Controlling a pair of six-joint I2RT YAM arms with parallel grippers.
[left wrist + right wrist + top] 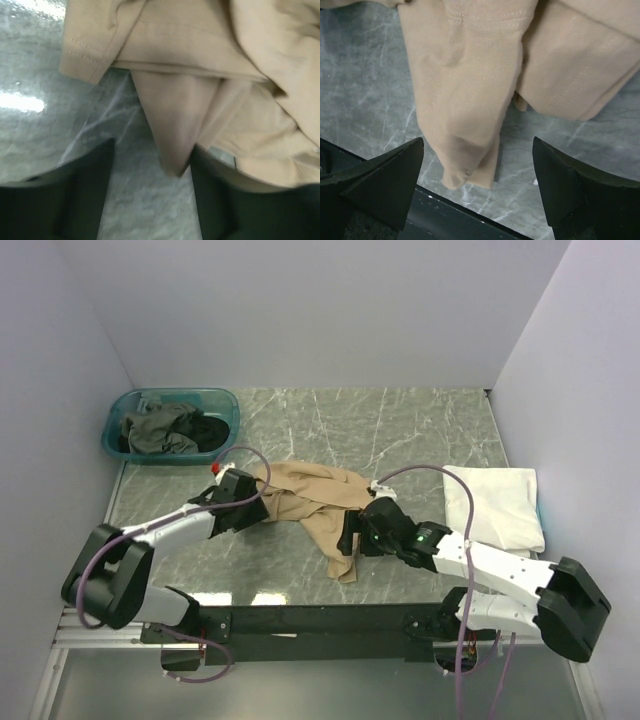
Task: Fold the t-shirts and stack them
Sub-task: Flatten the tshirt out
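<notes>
1. Two arms close in on one crumpled tan soft-cloth t-shirt [310, 495]. It lies bunched and unfolded in the middle of the grey-green marbled bench [400, 430], directly between them.
2. Seen from above, its long axis is a diagonal. It runs from a bulky end on the left, by the left arm [170, 530], to a narrow tail that trails toward the near edge by the right arm [480, 565].
3. Left jaws: parted. A pointed corner of the tan cloth [172, 150] lies flat on the bench in the gap, not pinched, with the rest of the shirt straight ahead of them.
4. Right jaws: spread wide and holding nothing. The rounded end of the tail [465, 165] sits between them with bare bench on either side, and the cloth runs away forward.
5. Neither arm looks clearly nearer, since each already has its own end of the shirt between its jaws. The coming move likely needs both to come down, close, and pull apart along that diagonal to spread the cloth.
6. A folded white cloth t-shirt [495, 505] rests well apart at the right edge. The grey-green t-shirt [160, 430] and black t-shirt [210, 430] sit in a teal translucent plastic tub [115, 430] at the far left.
</notes>
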